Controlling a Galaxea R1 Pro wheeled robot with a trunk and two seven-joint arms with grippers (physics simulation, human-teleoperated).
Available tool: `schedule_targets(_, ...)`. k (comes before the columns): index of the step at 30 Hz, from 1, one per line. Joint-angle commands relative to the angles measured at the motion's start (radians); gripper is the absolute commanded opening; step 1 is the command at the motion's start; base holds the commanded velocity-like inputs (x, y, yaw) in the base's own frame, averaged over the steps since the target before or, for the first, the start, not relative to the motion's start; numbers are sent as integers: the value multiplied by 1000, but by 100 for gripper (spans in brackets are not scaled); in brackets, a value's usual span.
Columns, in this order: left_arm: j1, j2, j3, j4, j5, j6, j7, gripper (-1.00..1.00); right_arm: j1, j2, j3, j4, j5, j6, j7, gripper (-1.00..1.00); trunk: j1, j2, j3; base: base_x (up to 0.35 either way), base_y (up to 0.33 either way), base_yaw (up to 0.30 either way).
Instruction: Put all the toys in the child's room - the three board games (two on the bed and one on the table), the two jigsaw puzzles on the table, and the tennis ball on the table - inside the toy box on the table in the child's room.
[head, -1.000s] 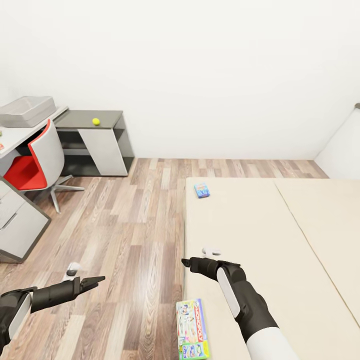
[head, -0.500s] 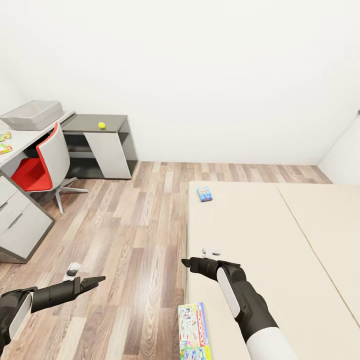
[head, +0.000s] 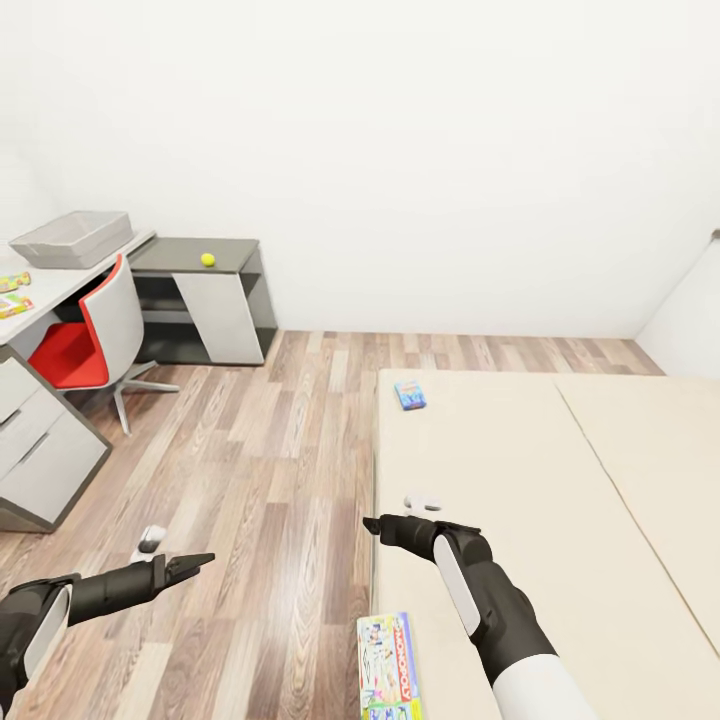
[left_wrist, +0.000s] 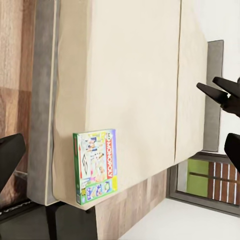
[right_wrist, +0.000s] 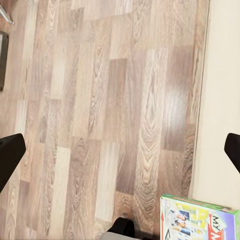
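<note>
Left end effector (head: 190, 566) open, right end effector (head: 375, 524) open, both arms forward

Black arms with white panels, each ending in a pointed black claw (head: 372, 525).

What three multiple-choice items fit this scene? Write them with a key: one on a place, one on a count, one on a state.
1. Where does the small yellow-green tennis ball lie?
A. on the low dark grey cabinet
B. on the bed
C. on the floor

2. How many flat cardboard game boxes lie on the beige bed?
A. one
B. two
C. three

3. How is the right gripper?
A. shut on the ball
B. shut on a game box
C. open and empty

Key: 1 A, the ball sits on the cabinet top. 2 B, the green-edged Monopoly box and the smaller blue-teal box are there. 3 C, the right wrist view shows its fingers wide apart with nothing between.
</note>
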Motion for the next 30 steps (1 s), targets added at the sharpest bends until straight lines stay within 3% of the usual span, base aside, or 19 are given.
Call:
schedule_targets(1, -1, 0, 0, 0, 3, 9, -2, 100, -1, 0, -1, -1, 2, 5, 3, 100, 1, -2, 0, 0, 0, 2)
schedule_targets(30, -1, -1, 0, 0, 4, 9, -3, 100, -1, 0, 1, -2, 0, 5, 3, 100, 1, -2, 42, 0, 0, 0)
